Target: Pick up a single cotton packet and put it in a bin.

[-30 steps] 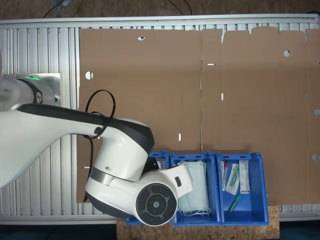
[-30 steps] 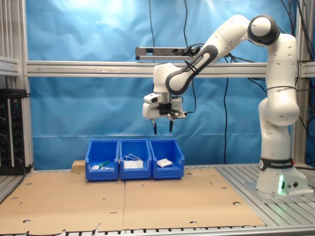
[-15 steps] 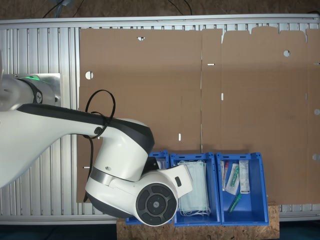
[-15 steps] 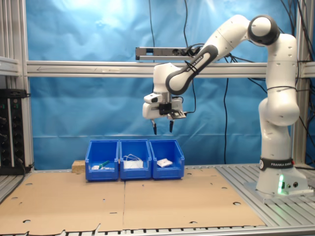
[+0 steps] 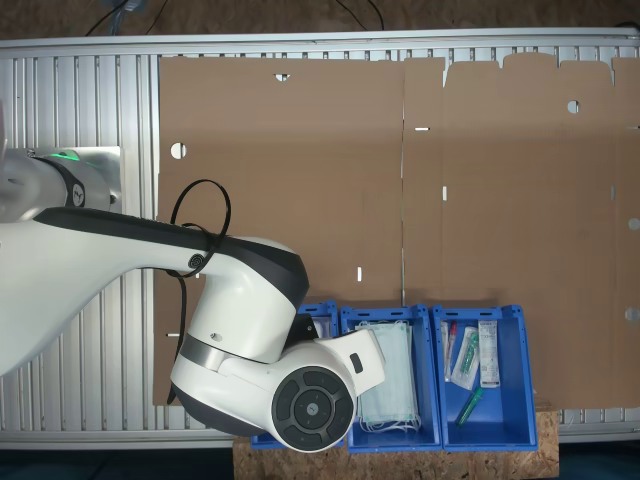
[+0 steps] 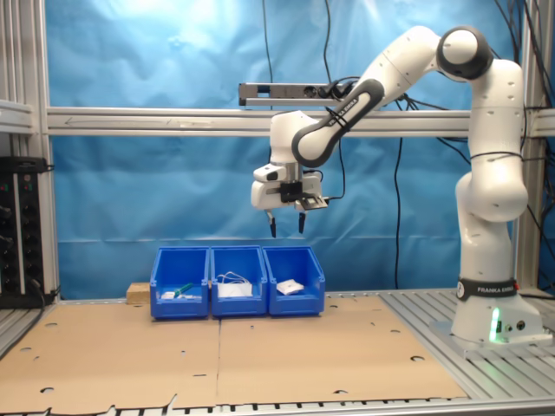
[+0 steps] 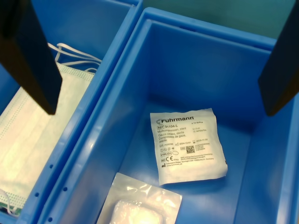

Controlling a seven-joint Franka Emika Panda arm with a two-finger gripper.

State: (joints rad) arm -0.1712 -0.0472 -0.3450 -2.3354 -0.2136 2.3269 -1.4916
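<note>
Two cotton packets lie on the floor of a blue bin (image 7: 140, 60). One is a white printed square (image 7: 189, 147); the other is clear plastic with a white pad (image 7: 140, 207), partly cut off by the picture's edge. My gripper (image 7: 161, 111) hangs high above this bin, open, with nothing between its dark fingers (image 7: 32, 56). In the second exterior view the gripper (image 6: 286, 230) hovers well over the bin (image 6: 294, 282) at the row's right end, where a white packet (image 6: 290, 285) shows. In the first exterior view my arm covers most of that bin (image 5: 318, 309).
Three blue bins stand in a row at the edge of the cardboard-covered table (image 6: 260, 355). The middle one holds pale green masks (image 5: 390, 385) (image 7: 28, 135); the far one (image 5: 482, 375) holds long narrow packets. A wooden block (image 6: 137, 293) sits beside them.
</note>
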